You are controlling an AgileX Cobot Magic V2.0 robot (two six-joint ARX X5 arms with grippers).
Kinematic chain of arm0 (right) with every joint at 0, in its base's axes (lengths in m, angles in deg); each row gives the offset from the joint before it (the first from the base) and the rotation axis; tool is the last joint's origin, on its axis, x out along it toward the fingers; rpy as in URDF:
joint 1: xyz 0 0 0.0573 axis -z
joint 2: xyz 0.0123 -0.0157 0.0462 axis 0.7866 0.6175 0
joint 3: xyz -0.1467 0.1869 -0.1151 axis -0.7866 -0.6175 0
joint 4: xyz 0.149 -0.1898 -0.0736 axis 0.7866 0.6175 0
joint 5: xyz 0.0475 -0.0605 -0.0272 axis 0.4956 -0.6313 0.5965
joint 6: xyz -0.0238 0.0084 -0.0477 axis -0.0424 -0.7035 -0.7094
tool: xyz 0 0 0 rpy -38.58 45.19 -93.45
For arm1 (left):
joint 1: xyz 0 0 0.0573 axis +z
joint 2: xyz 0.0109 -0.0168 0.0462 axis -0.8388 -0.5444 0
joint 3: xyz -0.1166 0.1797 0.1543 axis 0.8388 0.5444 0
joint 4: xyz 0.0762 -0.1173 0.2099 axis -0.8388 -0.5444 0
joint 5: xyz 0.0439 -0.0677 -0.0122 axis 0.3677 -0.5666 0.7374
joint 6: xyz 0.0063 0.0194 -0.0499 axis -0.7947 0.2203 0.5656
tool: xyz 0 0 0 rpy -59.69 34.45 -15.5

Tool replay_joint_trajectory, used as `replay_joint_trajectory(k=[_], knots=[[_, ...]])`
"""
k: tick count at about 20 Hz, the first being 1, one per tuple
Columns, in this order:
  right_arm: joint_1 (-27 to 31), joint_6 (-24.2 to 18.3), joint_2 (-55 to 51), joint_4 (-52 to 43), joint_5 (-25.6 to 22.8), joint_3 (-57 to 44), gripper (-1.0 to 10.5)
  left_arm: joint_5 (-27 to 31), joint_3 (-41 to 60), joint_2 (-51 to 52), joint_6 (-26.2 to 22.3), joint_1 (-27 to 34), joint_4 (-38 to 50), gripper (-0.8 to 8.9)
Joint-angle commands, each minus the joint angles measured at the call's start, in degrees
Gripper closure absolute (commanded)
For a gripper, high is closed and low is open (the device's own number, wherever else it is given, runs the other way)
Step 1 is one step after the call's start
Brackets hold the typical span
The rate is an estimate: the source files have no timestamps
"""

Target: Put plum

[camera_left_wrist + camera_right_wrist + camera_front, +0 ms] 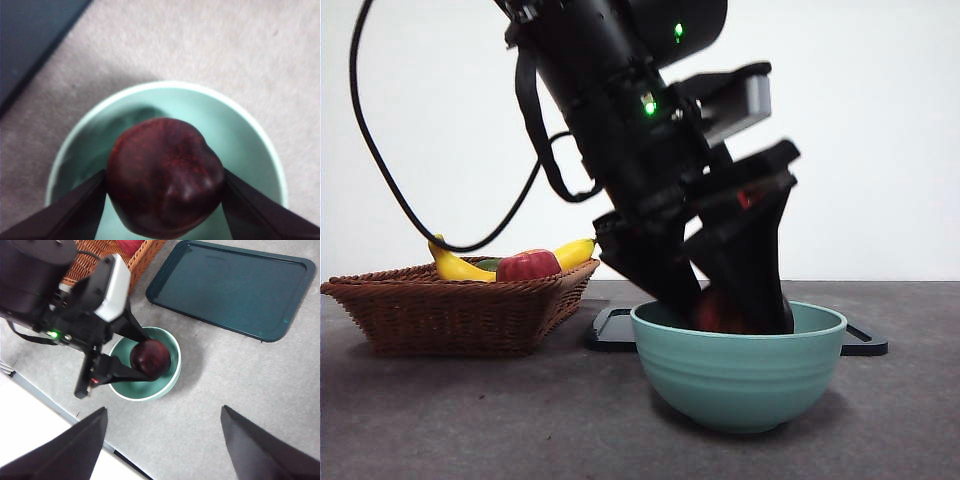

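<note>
Teal bowl [738,365]: its wall hides most of the plum [720,310]. Left gripper [725,310]: inside bowl, jaws clamping plum. Right gripper [162,440]: above bare table, jaws apart, holding nothing.

No readable text, label or number anywhere.

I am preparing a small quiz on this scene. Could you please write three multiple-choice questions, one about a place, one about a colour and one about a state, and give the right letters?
1. Where is the plum?
A. in the wicker basket
B. over the bowl, between the left tool's jaws
C. on the dark tray

2. What colour is the bowl?
A. pale green
B. white
C. orange

3. How is the right tool?
A. shut on a banana
B. open, holding nothing
C. shut on the bowl's rim

Answers:
1 B: the left wrist view shows both jaws against the plum, the bowl below.
2 A: the front view shows it.
3 B: its jaws stand wide apart above the bare table.
</note>
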Motion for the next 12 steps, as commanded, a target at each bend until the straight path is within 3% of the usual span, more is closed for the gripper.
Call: replay_joint_trajectory(k=[1,7,12], knots=[[-0.2,-0.2,0.2,-0.5,0.1,1.2,5.8,0.1,-1.1,-1.8,-1.4,-0.7,-0.2,5.02],[-0.2,-0.2,0.2,-0.5,0.1,1.2,5.8,0.1,-1.1,-1.9,-1.7,-1.0,-0.5,4.34],[-0.2,-0.2,0.2,-0.5,0.1,1.2,5.8,0.1,-1.9,-1.8,-1.4,-1.6,-1.3,4.35]])
